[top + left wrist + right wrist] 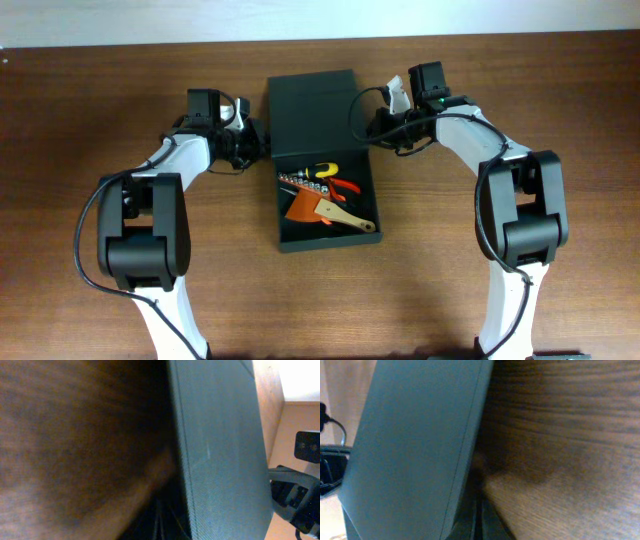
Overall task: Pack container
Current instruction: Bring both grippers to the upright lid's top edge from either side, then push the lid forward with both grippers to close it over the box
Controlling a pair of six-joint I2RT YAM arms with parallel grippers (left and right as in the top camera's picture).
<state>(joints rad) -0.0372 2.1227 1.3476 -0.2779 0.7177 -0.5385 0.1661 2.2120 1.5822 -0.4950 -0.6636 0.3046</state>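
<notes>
The dark green-black matte rectangular container (pixel 330 241) sits at the middle of the brown wooden table (pixel 100 300). Its tray lies open toward the robot, and its hinged flap lid (pixel 312 112) is thrown back on the far side. The box's long axis runs away from the robot, and the hinge line crosses it from left to right.

Inside the tray lie hand tools, among them a yellow-handled screwdriver (pixel 322 169) and an orange-bladed scraper with a wooden handle (pixel 318 210).

The lid lies directly between the two arms. The left claw (pixel 252 140) is at its left edge and the right claw (pixel 378 128) at its right edge, each just beside it and about equally near. Both wrist views are partly filled by the lid's textured face and rim. Both claws are shut; whether either is pinching the rim, I cannot tell (the fingers do not show clearly).

Judging from this, the lid must swing over the hinge toward the robot, both sides together.
</notes>
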